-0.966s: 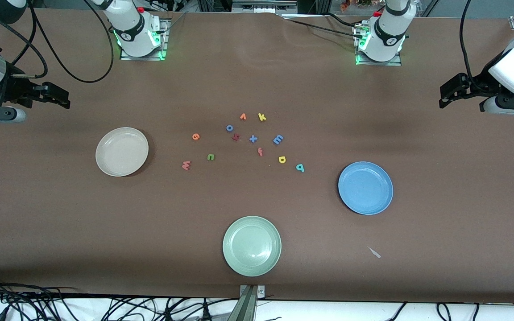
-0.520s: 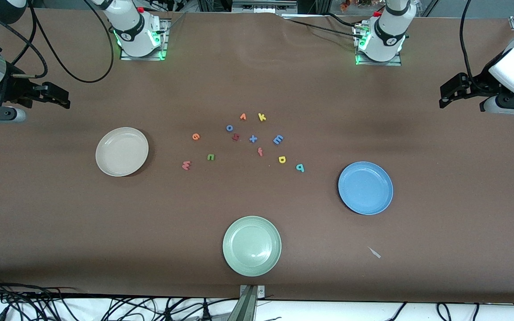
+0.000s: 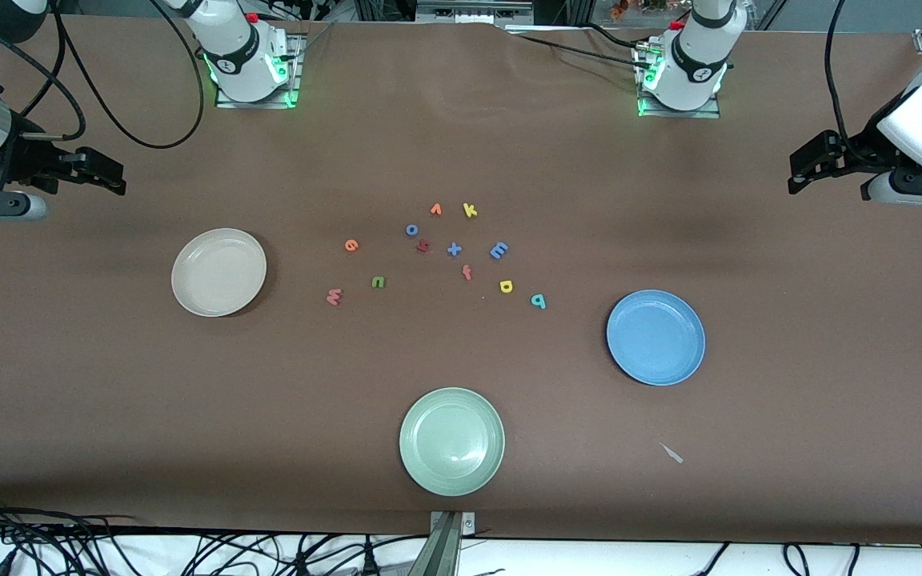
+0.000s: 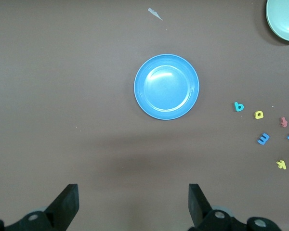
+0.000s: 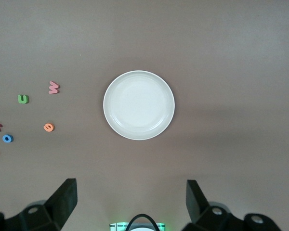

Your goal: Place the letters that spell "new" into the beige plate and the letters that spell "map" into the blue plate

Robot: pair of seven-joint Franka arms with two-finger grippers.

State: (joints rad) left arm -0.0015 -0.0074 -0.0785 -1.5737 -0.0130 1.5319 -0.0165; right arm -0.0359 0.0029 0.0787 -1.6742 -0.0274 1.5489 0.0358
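While nothing is picked yet, in the front view I count twelve letters mid-tabletop between three plates: beige plate (image 3: pixel 218 272), blue plate (image 3: pixel 655 337), and a green one. I'd start with the w (image 3: pixel 334 297), descending squarely.

Left wrist view: left gripper (image 4: pixel 133 204) wide over the tabletop.

Right wrist view: right gripper (image 5: pixel 131 202) wide, empty.

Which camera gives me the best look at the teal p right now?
The left wrist view: the teal p appears largest there, lying flat on the table beside the blue plate, with nothing covering it. The front view shows it too, but smaller, among the other letters. The right wrist view does not show it at all.
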